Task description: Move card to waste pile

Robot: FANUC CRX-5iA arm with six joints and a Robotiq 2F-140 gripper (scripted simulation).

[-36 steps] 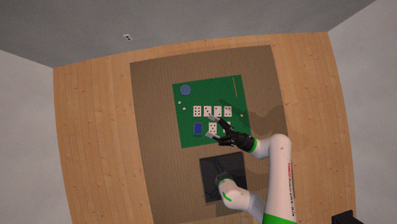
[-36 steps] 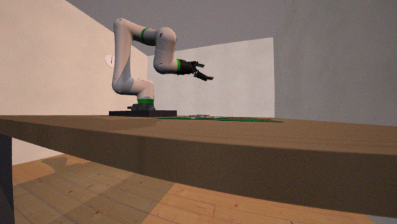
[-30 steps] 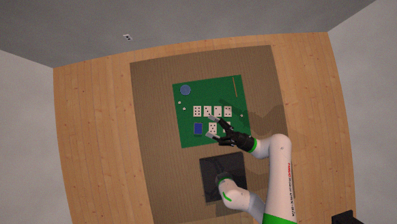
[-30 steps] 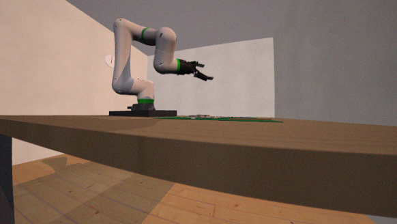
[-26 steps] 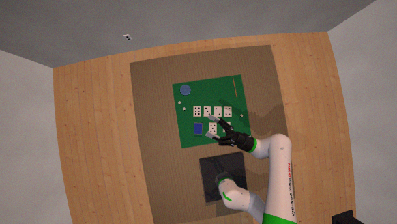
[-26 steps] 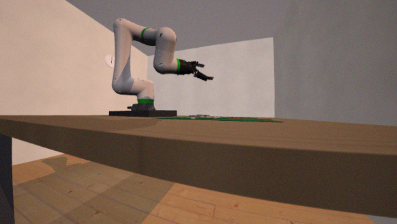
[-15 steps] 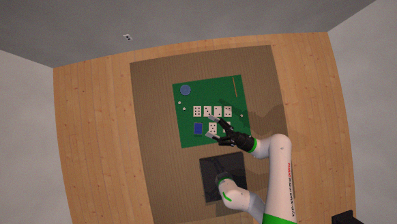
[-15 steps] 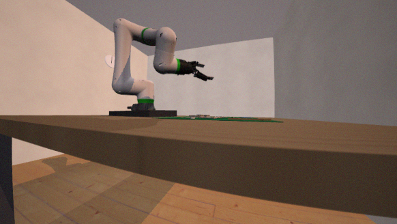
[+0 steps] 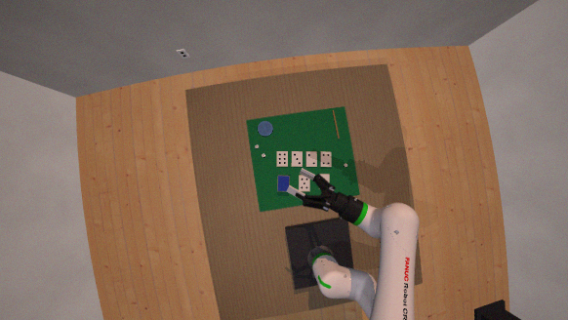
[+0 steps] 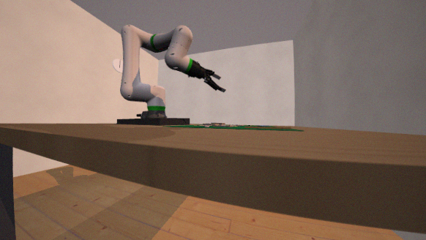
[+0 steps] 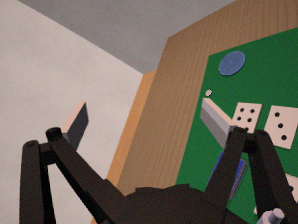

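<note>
Nearest the arm's dark square base plate (image 9: 296, 234), the black two-finger gripper (image 9: 301, 183) is held high above the green felt mat (image 9: 273, 195); in the exterior view the gripper (image 10: 219, 83) is seen well clear of the wooden table top (image 10: 256, 146), tilted downward. The jaws are spread to full width and nothing is held between them.

From above, the grey fingertips (image 9: 294, 191) are seen flanking the white face-up waste pile (image 9: 304, 182). The blue face-down stock (image 9: 282, 183) lies just beside that pile on the mat's near row, outside the jaws, next to the nearer fingertip. No contact with either pile is seen. Another white card (image 9: 324, 178) is partly hidden by the gripper on the waste pile's other side.

Farther off, a row of four white face-up cards (image 9: 282, 158) is laid. Beyond these, a blue round disc (image 9: 264, 128) and a thin brown wooden stick (image 9: 335, 123) are noted at the mat's far corners.
</note>
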